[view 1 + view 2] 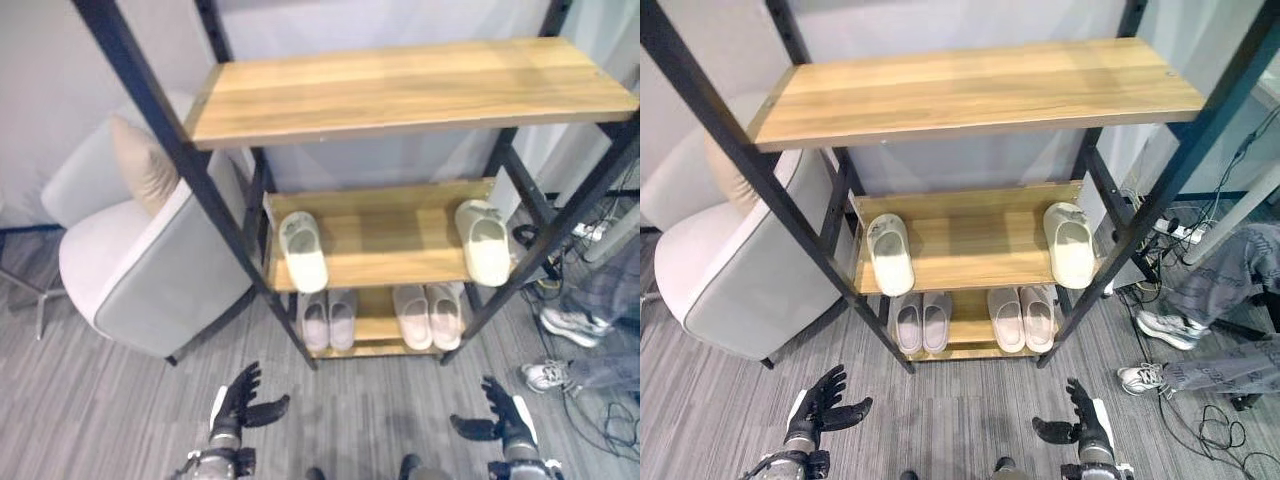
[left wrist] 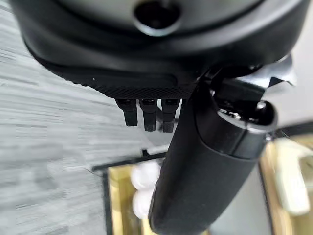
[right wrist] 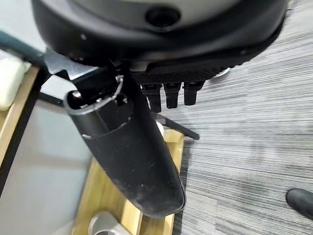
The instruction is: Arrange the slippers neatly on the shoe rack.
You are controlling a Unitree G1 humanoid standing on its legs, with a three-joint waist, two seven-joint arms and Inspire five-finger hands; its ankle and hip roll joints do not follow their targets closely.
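A wooden shoe rack (image 1: 400,90) with a black frame stands before me. On its middle shelf (image 1: 400,245) one cream slipper (image 1: 303,251) lies at the left end and another cream slipper (image 1: 485,243) at the right end, far apart. The bottom shelf holds a pale lilac pair (image 1: 328,320) on the left and a pink pair (image 1: 428,315) on the right. My left hand (image 1: 237,402) and right hand (image 1: 503,414) hover low over the floor in front of the rack, both open and holding nothing.
A grey armchair (image 1: 130,250) with a beige cushion (image 1: 143,165) stands close to the rack's left side. A person's legs and sneakers (image 1: 560,350) are on the floor at the right, near some cables. The top shelf is bare.
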